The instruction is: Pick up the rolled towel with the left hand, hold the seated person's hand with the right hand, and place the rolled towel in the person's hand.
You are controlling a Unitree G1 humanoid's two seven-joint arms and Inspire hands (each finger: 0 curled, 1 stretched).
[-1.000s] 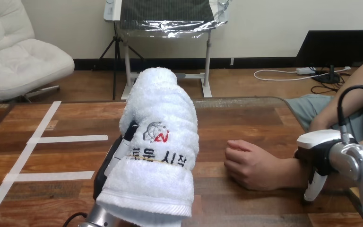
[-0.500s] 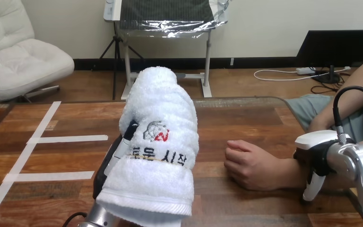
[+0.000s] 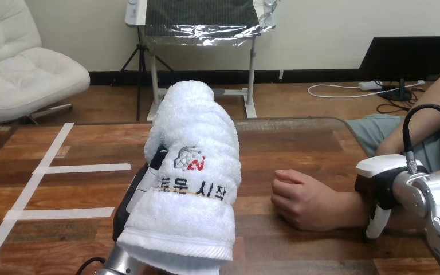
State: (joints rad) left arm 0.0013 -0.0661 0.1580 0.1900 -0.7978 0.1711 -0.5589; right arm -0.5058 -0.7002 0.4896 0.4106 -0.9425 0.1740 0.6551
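Observation:
The rolled towel (image 3: 193, 172), white with a printed band, stands tilted high over the table's near middle. My left hand (image 3: 124, 220) is shut on it from behind and below, mostly hidden by the cloth. The person's hand (image 3: 302, 199) rests on the table at the right as a loose fist, knuckles up. My right hand (image 3: 381, 182) sits over the person's wrist (image 3: 360, 209), with its thumb (image 3: 376, 222) hanging down the near side of that wrist. The towel and the person's hand are apart by a short gap.
White tape strips (image 3: 82, 168) mark the wooden table (image 3: 298, 146) at the left. The person's other forearm (image 3: 421, 112) shows at the upper right, beyond the table's right edge. Bare wood lies between the towel and the fist.
My right hand has closed partway around the person's wrist. The towel, my left hand and the person's fist have stayed where they were.

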